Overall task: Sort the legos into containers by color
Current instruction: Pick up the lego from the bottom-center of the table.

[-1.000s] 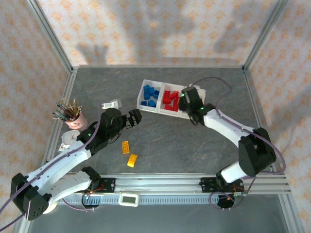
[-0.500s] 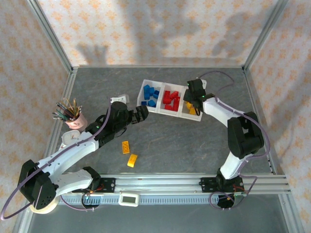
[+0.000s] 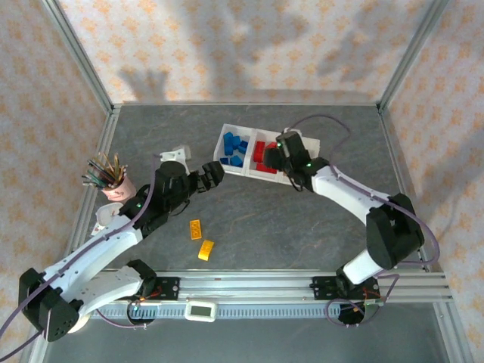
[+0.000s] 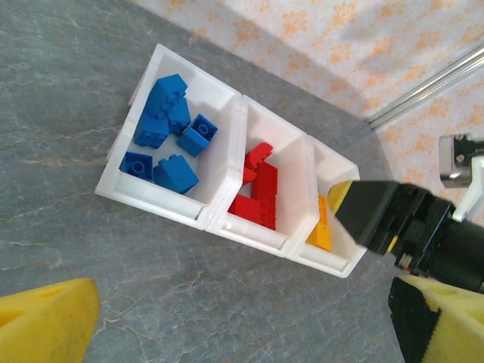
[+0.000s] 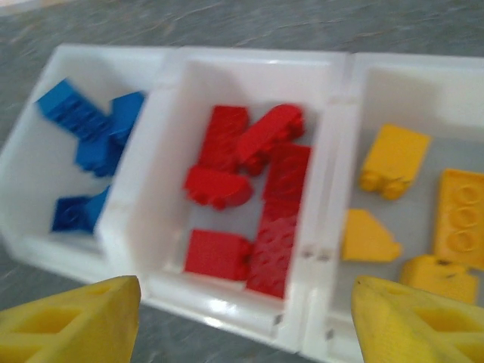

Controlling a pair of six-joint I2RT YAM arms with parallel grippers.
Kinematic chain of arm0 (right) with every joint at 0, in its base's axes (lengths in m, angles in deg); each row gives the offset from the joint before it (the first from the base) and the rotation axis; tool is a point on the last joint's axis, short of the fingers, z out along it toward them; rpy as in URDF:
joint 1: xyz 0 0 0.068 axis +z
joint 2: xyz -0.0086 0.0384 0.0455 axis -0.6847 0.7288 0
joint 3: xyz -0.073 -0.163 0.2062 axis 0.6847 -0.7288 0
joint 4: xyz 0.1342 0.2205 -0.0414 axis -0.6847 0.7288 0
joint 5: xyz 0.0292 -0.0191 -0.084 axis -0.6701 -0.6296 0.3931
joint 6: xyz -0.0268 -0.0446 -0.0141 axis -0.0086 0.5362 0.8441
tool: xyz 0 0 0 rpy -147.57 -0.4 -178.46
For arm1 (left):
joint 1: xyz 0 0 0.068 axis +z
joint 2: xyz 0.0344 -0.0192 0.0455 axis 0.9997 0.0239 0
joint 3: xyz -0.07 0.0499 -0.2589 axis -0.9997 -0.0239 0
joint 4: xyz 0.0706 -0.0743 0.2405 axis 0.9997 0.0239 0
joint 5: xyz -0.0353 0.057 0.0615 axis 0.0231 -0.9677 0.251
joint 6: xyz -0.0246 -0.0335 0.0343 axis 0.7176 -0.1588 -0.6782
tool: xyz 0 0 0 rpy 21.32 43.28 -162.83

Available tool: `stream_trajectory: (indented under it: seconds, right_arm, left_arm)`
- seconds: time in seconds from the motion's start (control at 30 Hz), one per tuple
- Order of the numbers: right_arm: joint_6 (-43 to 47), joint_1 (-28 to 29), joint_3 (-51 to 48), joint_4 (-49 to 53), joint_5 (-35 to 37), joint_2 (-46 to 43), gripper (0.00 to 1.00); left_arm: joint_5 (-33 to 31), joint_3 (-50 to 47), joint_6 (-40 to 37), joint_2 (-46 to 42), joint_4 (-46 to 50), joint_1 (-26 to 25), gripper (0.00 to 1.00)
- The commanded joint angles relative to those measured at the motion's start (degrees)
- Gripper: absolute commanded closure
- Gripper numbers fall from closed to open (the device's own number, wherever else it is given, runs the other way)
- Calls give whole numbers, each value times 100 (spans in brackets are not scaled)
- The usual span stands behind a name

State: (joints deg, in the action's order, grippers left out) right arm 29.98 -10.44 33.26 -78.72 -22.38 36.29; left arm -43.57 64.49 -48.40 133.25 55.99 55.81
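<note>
Since the previous frame the right pincer (image 5: 246, 321) has swung from the yellow compartment back over the red one, its jaws parting. Nearest, two yellow bricks (image 3: 206, 249) lie loose on the counter (image 3: 287, 227) beside the left arm. The left pincer (image 4: 242, 325) is spread wide and empty, facing the tray (image 4: 151, 200). Beyond it, the right pincer hangs spread and empty above the tray's near wall. Risk: with the right arm moving here, a low pass could clip that wall and shift the tray.

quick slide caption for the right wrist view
Right pincer open over the white tray: blue legos left, red legos middle, yellow-orange legos right.
</note>
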Motion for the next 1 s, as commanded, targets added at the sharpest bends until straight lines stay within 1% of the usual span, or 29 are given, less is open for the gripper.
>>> stream_trajectory:
  seconds: [0.0, 0.1, 0.23, 0.4, 0.5, 0.7, 0.97]
  right_arm:
    - [8, 484, -183, 162, 52, -252, 26]
    - [-42, 1038, -315, -18, -63, -337, 24]
    - [-187, 1776, -426, -274, -75, -211, 22]
    - [-390, 2704, -501, -789, -4, 306, 18]
    - [-436, 3141, -437, -1101, -59, 633, 16]
    - [-530, 3631, 14, -1319, -180, 1421, 14]
    - [-540, 3765, 828, -1018, 207, 2379, 12]
  left_arm:
    - [-334, -126, 49, -302, 460, 81, 1]
    - [-525, -176, 75, -583, 792, 80, 1]
    - [-829, -264, 190, -999, 1226, 83, 1]
    - [-1216, -371, 426, -1553, 1734, 78, 1]
    - [-1397, -317, 483, -1750, 2086, 80, 1]
    - [-1808, -37, 609, -1956, 2790, 82, 1]
    - [-2048, -38, 818, -2226, 3135, 83, 1]
